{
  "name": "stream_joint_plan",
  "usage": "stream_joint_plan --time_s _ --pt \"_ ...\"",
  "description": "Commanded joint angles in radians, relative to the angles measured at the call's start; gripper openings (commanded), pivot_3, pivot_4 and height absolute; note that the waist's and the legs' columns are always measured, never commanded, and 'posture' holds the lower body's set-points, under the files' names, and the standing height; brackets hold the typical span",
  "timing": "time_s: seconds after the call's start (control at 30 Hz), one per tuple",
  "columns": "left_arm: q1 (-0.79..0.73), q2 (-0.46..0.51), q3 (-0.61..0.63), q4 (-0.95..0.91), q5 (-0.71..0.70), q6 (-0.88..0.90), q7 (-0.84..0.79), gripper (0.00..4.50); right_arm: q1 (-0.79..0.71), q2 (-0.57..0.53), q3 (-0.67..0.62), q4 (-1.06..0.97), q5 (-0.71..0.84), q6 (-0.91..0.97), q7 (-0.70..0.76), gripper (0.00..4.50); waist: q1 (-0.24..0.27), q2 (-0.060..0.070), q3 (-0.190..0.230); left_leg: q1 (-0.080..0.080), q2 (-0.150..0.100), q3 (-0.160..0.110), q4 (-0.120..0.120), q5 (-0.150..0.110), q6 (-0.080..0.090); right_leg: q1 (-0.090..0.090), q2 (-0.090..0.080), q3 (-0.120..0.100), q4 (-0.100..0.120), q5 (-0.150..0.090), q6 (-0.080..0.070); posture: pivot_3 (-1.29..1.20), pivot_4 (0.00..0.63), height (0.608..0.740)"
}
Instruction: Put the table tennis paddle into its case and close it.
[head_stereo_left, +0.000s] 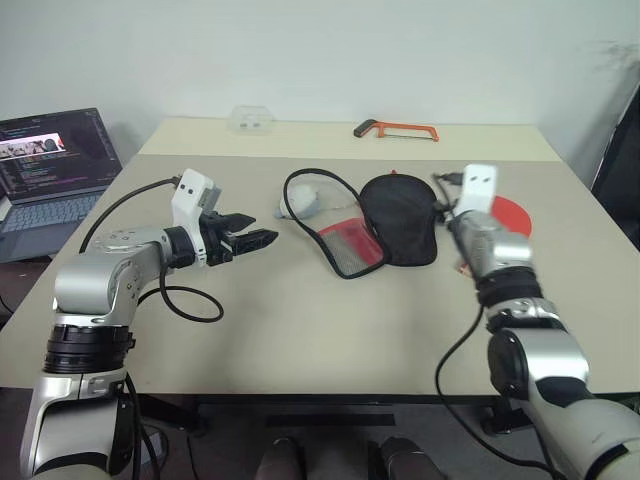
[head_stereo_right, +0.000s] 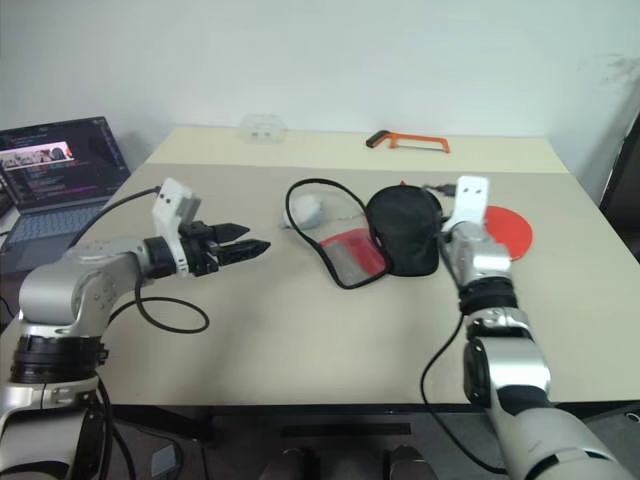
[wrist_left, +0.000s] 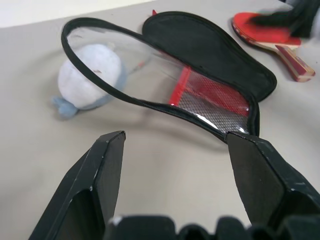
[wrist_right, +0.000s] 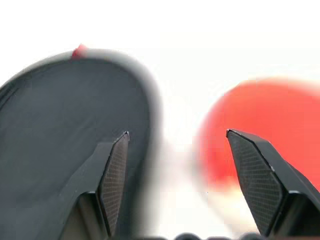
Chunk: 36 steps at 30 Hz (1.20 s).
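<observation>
The case (head_stereo_left: 400, 215) lies unzipped mid-table. Its black half is folded back, and its red mesh side (head_stereo_left: 350, 245) faces me. Just right of it the table tennis paddle (head_stereo_left: 512, 213) lies flat, red face up, with the handle (wrist_left: 295, 65) pointing toward me. My right gripper (wrist_right: 177, 145) is open down at table level in the gap between the case (wrist_right: 65, 125) and the paddle (wrist_right: 270, 120), holding nothing. My left gripper (head_stereo_left: 255, 240) is open and empty, held off the table to the left of the case and pointing at it (wrist_left: 210, 50).
A white and blue plush toy (head_stereo_left: 300, 203) sits inside the case's loose zip edge. An orange hacksaw (head_stereo_left: 395, 128) and a clear plastic box (head_stereo_left: 250, 120) lie at the far edge. An open laptop (head_stereo_left: 50, 165) stands off the table's left side.
</observation>
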Motion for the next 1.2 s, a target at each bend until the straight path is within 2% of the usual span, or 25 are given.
stream_joint_plan --time_s 0.03,0.13,0.27,0.63,0.87,1.2 --pt "0.001 0.025 0.007 -0.040 -0.019 -0.025 -0.057 3.49 0.114 0.013 -0.059 -0.221 -0.020 0.173 -0.095 3.42 0.006 -0.002 -0.001 0.000 0.000 0.000 -0.001 0.000 0.000 0.000 0.000 0.000 0.000 0.000 0.000 0.00 0.150 0.740" --pt "0.009 0.027 -0.001 -0.053 -0.024 -0.026 -0.093 3.49 0.202 0.093 -0.134 -0.292 0.016 0.287 -0.152 3.42 0.002 -0.004 -0.003 0.002 0.002 0.000 -0.004 0.000 0.000 0.000 0.001 0.000 0.000 -0.001 -0.002 0.00 0.150 0.740" --pt "0.001 0.024 0.005 -0.053 -0.018 -0.019 -0.097 3.49 0.205 0.156 -0.172 -0.331 0.030 0.328 -0.176 3.42 -0.017 -0.004 -0.002 0.002 0.001 0.004 -0.003 0.000 0.000 -0.005 0.002 0.005 0.006 -0.001 -0.002 0.00 0.150 0.740" --pt "0.030 0.027 0.024 -0.081 -0.021 -0.007 -0.082 3.49 0.145 0.163 -0.180 -0.355 0.004 0.300 -0.203 3.42 -0.019 -0.004 -0.002 0.001 0.002 0.004 -0.003 0.002 0.002 -0.008 0.003 0.006 0.007 0.000 -0.003 0.00 0.150 0.740" --pt "0.032 0.017 0.023 -0.078 -0.019 -0.010 -0.070 3.49 0.105 0.219 -0.178 -0.367 0.019 0.326 -0.205 3.42 -0.018 -0.004 -0.002 0.000 0.002 0.004 -0.004 0.002 0.002 -0.010 0.003 0.005 0.007 0.000 -0.003 0.00 0.150 0.740" --pt "0.040 0.020 0.027 -0.086 -0.024 -0.005 -0.059 3.49 0.111 0.253 -0.179 -0.218 0.000 0.273 -0.234 3.42 -0.014 -0.004 -0.002 -0.001 0.002 0.004 -0.005 0.002 0.002 -0.010 0.003 0.005 0.007 0.000 -0.003 0.00 0.150 0.740"
